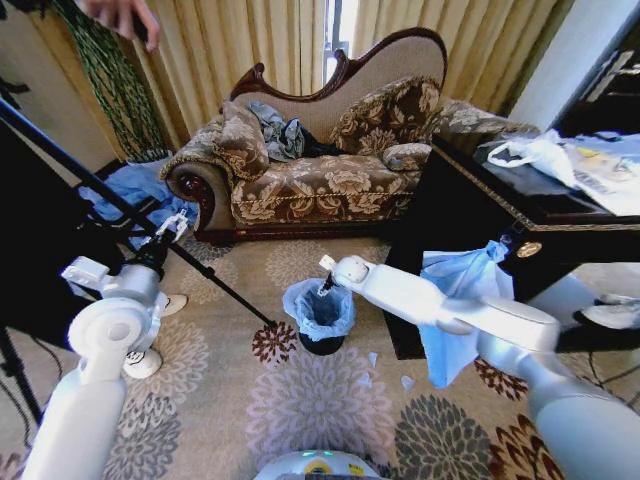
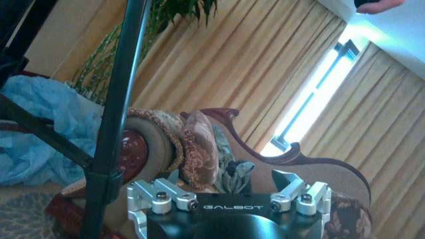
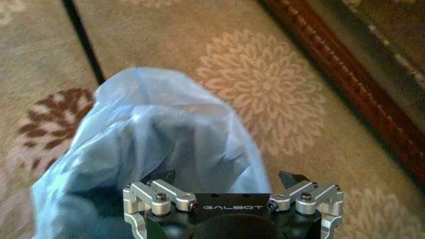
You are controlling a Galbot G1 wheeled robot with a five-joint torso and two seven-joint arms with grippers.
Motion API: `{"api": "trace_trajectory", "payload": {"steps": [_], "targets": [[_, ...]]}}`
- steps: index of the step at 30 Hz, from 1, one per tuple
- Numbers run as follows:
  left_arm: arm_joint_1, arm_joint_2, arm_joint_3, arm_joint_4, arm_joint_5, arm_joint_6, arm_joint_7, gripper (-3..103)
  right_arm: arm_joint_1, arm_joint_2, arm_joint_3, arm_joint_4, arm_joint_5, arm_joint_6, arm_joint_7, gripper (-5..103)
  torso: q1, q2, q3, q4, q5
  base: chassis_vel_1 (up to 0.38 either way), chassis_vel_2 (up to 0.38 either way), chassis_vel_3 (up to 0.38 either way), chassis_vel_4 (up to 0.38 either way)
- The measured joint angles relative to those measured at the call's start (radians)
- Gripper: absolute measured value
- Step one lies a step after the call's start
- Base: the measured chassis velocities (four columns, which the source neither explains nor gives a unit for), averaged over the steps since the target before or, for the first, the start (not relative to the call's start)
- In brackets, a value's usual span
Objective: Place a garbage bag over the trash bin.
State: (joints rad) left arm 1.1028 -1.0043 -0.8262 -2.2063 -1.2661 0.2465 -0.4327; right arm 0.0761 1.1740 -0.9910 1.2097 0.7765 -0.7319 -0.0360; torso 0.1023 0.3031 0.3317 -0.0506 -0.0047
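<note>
From the head view, the left end effector (image 1: 172, 228) hangs raised beside a black tripod leg (image 1: 140, 222), well apart from the trash bin (image 1: 321, 344); its wrist view shows its jaws spread wide, empty. The garbage bag (image 1: 318, 308) drapes over the bin on the carpet. The right end effector (image 1: 325, 286) sits at the bag's rim; its wrist view shows the jaws wide above the bag (image 3: 153, 154).

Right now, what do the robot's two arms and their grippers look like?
Both arms have smooth glossy white shells with rounded joints. The left arm ends in a black wrist section. Each gripper, left and right, has a black body marked GALBOT in white, with silver metal finger mounts held by small bolts.
</note>
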Motion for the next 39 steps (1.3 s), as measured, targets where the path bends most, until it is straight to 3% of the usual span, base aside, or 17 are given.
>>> {"api": "trace_trajectory", "payload": {"steps": [10, 24, 33, 39], "targets": [[-0.002, 0.005, 0.009, 0.007, -0.001, 0.0, -0.001, 97, -0.045, 0.054, 0.008, -0.1, -0.039, 0.001, -0.006, 100, 0.0, 0.0, 0.0, 0.0006, -0.0002, 0.0, 0.0, 0.0, 0.0], [-0.018, 0.0, 0.03, 0.023, 0.003, 0.0, -0.001, 97, -0.071, 0.077, 0.016, -0.166, -0.062, 0.021, -0.008, 100, 0.0, 0.0, 0.0, 0.0001, -0.0001, 0.0, 0.0, 0.0, 0.0], [-0.001, 0.005, 0.023, 0.028, 0.003, -0.001, 0.001, 97, -0.072, 0.141, 0.037, -0.234, -0.075, 0.043, -0.01, 100, 0.0, 0.0, 0.0, 0.0004, -0.0002, 0.0, 0.0, 0.0, 0.0], [-0.011, 0.004, 0.026, 0.029, 0.003, -0.001, 0.001, 97, -0.044, 0.128, 0.03, -0.218, -0.071, 0.037, -0.018, 100, 0.0, 0.0, 0.0, 0.0002, -0.0002, 0.0, 0.0, 0.0, 0.0]]}}
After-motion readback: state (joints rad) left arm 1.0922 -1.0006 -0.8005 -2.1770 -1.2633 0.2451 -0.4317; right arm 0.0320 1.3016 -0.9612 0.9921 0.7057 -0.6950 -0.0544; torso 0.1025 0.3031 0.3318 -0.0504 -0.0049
